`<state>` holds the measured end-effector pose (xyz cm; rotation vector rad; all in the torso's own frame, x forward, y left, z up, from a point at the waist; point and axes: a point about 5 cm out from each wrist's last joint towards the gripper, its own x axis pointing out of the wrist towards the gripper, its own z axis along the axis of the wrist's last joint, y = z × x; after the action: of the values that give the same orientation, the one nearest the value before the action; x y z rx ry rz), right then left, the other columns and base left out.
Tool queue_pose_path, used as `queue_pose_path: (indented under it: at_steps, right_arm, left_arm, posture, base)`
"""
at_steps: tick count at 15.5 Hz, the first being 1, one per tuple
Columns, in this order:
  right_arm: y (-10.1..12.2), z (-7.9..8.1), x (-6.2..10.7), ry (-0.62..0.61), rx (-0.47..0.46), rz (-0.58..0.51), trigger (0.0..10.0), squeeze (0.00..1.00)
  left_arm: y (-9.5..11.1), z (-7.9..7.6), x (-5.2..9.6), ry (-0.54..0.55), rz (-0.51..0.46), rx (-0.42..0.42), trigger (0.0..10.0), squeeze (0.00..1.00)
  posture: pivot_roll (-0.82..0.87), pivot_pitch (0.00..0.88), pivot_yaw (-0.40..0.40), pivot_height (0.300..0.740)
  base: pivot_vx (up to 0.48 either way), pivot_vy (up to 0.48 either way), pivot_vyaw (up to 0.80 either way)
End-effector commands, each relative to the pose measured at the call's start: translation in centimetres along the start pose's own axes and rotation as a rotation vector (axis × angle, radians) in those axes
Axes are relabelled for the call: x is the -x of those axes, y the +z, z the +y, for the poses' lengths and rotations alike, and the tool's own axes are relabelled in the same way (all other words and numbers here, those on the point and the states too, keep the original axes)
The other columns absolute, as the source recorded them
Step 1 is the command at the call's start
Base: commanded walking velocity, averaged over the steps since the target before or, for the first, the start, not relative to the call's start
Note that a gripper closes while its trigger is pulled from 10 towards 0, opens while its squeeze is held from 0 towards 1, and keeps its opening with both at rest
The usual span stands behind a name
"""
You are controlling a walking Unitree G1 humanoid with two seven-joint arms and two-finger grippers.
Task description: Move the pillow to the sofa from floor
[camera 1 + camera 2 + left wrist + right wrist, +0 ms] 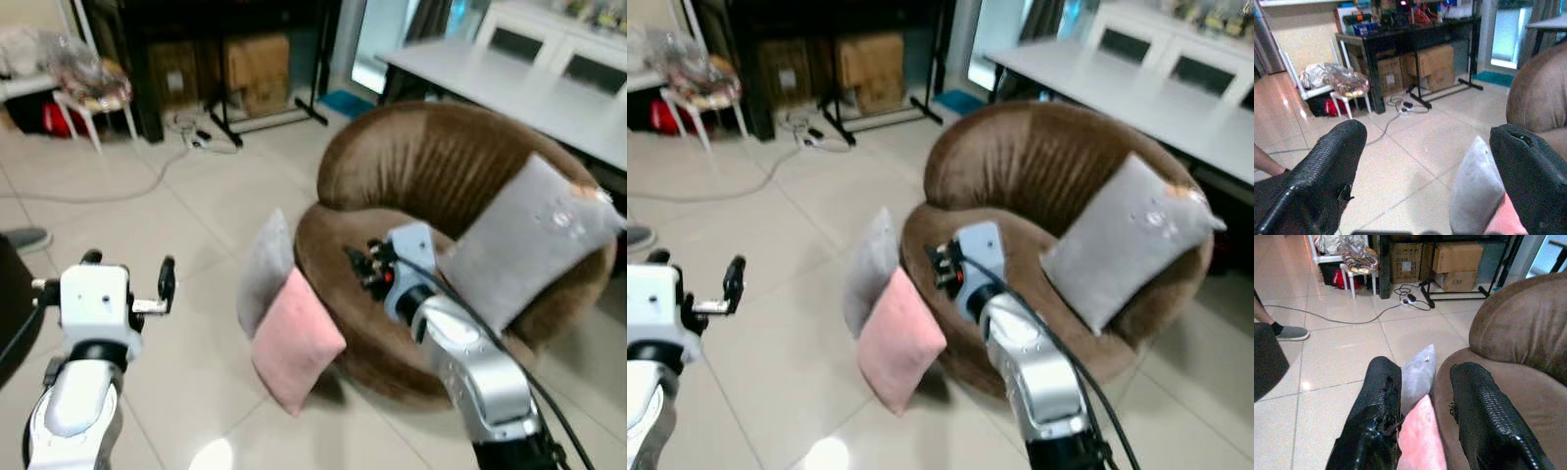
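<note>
A pink pillow (295,339) stands on the floor, leaning against the front of the round brown sofa (423,164). Behind it a grey pillow (265,268) leans there too. Another grey pillow (530,238) rests on the sofa seat against the backrest. My right gripper (364,266) hovers over the seat's front edge, just right of the floor pillows, open and holding nothing. Its wrist view looks down past the fingers (1376,406) at the pink pillow (1420,443) and grey pillow (1418,374). My left gripper (129,270) is open over bare tiles, left of the pillows.
A person's shoe (24,238) rests on the tiles at far left. A cable (118,191) runs across the floor to a black stand (225,122) and cardboard boxes (257,67). A white chair (93,93) holds bags. A white table (509,83) stands behind the sofa.
</note>
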<state>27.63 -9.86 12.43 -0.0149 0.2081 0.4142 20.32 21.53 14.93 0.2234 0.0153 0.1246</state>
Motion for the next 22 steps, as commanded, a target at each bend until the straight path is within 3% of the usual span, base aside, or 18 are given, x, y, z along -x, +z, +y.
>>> queue_pose_path:
  at_steps: [1,22]
  right_arm:
    - [-0.09,-1.53,0.39,-0.061,0.009,0.007,10.0,0.00]
    - [-0.17,-2.22,0.53,-0.121,-0.041,-0.020,10.0,0.00]
  left_arm:
    - [0.23,-0.62,0.00,-0.023,-0.010,0.012,10.0,0.00]
    - [0.34,-0.22,-0.03,-0.032,-0.023,-0.009,10.0,0.00]
  posture:
    - [0.08,0.000,-0.091,0.740]
    - [0.08,0.000,-0.085,0.740]
  base:
    - [0.289,0.000,0.00]
    - [0.293,0.000,0.00]
